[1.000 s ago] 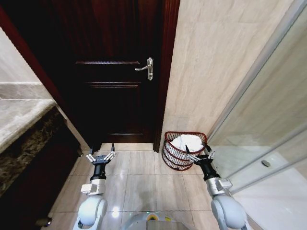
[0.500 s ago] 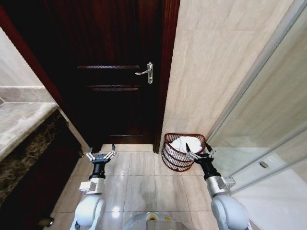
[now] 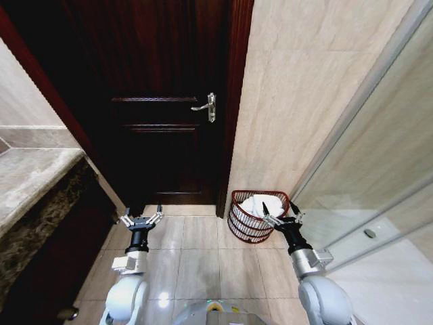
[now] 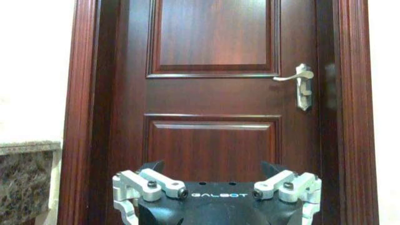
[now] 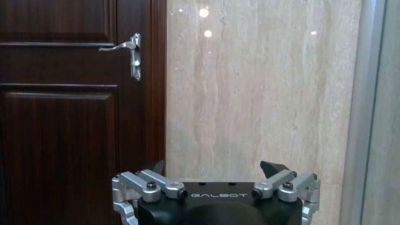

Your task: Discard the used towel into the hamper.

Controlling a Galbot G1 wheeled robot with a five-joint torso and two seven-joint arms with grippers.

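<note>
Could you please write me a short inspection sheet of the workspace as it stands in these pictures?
Surface: beige tiled floor, bare between the arms.
Job's things: hamper stands on the floor by the wall corner, right of the door; white towel lies inside it.
Clutter: nothing seen.
Grippers: left pincer open, empty, above the floor facing the door; right pincer open, empty, at the hamper's near right rim.
Cables: nothing seen.
Surroundings: dark wooden door, shut, with a silver handle; beige tiled wall; stone counter on the left; glass partition on the right.
</note>
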